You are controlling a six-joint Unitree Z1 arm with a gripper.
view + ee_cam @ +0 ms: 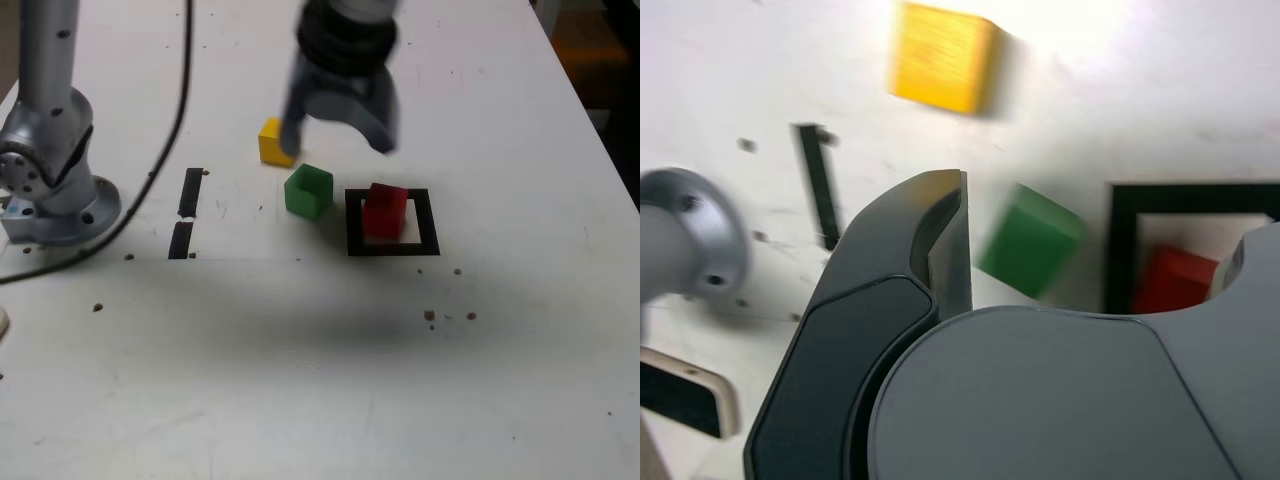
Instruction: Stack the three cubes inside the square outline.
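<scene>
The red cube (384, 210) stands inside the black square outline (427, 222). The green cube (308, 191) sits on the table just off the outline, on the exterior view's left. Farther back lies the yellow cube (272, 143), partly behind one finger. My gripper (337, 135) hangs blurred above and behind the green cube, open with nothing between its jaws. The wrist view shows the yellow cube (943, 55), the green cube (1030, 240), the red cube (1175, 280) in the outline (1122, 250), and one dark finger (940, 250).
The arm's grey base (50, 190) stands at the exterior view's left, with a black cable (180, 100) running past it. Two short black strips (185, 215) lie between the base and the cubes. The table's edge runs down the exterior view's right. Small brown specks (430, 316) dot the white tabletop.
</scene>
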